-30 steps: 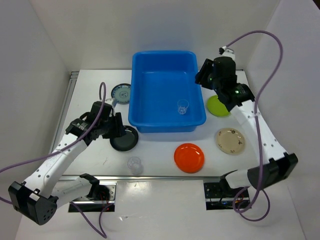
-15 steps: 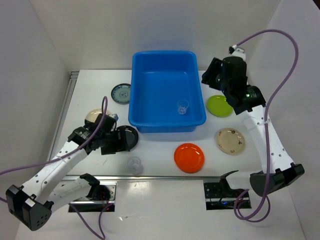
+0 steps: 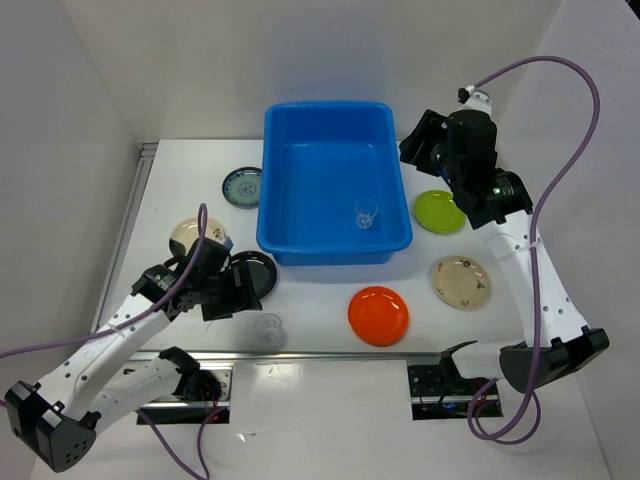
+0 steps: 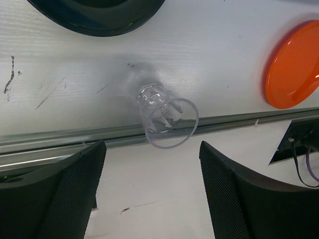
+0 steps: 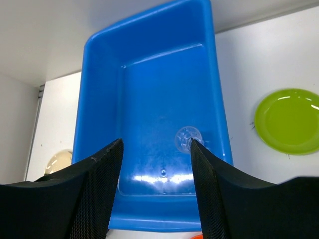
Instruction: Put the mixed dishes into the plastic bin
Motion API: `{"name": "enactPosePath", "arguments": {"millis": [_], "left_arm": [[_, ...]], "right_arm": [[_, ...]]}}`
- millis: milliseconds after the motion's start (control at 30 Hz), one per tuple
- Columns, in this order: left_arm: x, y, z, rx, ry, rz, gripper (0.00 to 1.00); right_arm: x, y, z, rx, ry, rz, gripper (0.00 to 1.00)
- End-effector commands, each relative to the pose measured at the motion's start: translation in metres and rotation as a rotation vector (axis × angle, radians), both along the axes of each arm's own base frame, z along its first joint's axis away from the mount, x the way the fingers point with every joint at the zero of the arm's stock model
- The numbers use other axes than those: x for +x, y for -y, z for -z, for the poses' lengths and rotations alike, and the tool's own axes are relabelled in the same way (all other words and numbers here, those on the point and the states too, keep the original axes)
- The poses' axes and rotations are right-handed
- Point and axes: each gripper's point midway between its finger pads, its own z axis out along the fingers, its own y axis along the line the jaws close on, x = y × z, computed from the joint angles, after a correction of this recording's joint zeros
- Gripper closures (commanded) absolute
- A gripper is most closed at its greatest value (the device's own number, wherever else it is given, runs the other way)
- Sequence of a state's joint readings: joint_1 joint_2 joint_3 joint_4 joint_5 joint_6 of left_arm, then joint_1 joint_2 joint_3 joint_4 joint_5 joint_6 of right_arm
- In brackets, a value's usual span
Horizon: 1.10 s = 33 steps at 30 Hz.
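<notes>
Glass cup [image 4: 162, 117] on table [image 4: 224, 50], beneath left end effector [image 4: 152, 149]

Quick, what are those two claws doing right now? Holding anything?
Left gripper: open, empty; glass cup just ahead, untouched.
Right gripper: open, empty, facing the plastic bin.

The white worktop [image 3: 320, 300] bears dark scuff marks [image 4: 9, 79]. A metal rail [image 4: 75, 136] runs along its near edge. White walls [image 3: 80, 100] enclose it.

Brightly, evenly lit from above. Soft, short shadows on the bench [image 3: 320, 290] just beside the plastic bin [image 3: 315, 180]; white glare on the bin's floor. Sharp nearly throughout.
</notes>
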State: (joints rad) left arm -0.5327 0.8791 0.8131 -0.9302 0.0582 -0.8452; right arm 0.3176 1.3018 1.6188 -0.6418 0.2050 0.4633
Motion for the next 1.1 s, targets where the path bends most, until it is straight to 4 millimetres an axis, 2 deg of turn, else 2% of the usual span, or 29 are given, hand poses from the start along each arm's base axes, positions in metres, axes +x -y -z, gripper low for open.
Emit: {"name": "enactPosePath", "arguments": {"millis": [0, 200, 267, 300, 367, 433, 500, 733, 967, 1067], "left_arm": [[0.003, 0.007, -0.002, -0.042, 0.010, -0.017, 0.17], [0.007, 0.006, -0.009, -0.065, 0.039, -0.065, 0.17], [0.005, 0.006, -0.007, -0.068, 0.036, -0.073, 0.20], [0.002, 0.004, -0.001, -0.063, 0.017, -0.082, 0.21], [0.003, 0.007, -0.004, -0.080, 0.027, -0.076, 0.22], [0.003, 0.005, 0.002, -0.065, 0.009, -0.090, 0.22], [0.005, 0.006, 0.004, -0.063, 0.006, -0.090, 0.26], [-0.010, 0.009, 0.030, 0.042, -0.105, -0.067, 0.36], [-0.004, 0.003, 0.040, 0.092, -0.127, -0.172, 0.37], [-0.001, 0.004, 0.044, 0.106, -0.136, -0.184, 0.39]], "right_arm": [[-0.010, 0.001, -0.001, 0.014, 0.010, -0.017, 0.38], [-0.012, -0.002, 0.003, -0.002, 0.009, -0.045, 0.35], [-0.005, -0.005, 0.018, -0.018, -0.026, -0.056, 0.35], [-0.006, -0.007, 0.018, -0.015, -0.027, -0.065, 0.35], [0.001, -0.010, 0.028, -0.026, -0.047, -0.077, 0.35], [0.004, -0.013, 0.034, -0.027, -0.063, -0.087, 0.35], [0.006, -0.014, 0.041, -0.040, -0.079, -0.090, 0.35], [0.000, -0.008, 0.035, -0.053, -0.064, -0.075, 0.33], [-0.014, 0.009, 0.025, -0.078, -0.041, -0.016, 0.32], [-0.015, 0.014, 0.027, -0.098, -0.047, 0.001, 0.32]]}}
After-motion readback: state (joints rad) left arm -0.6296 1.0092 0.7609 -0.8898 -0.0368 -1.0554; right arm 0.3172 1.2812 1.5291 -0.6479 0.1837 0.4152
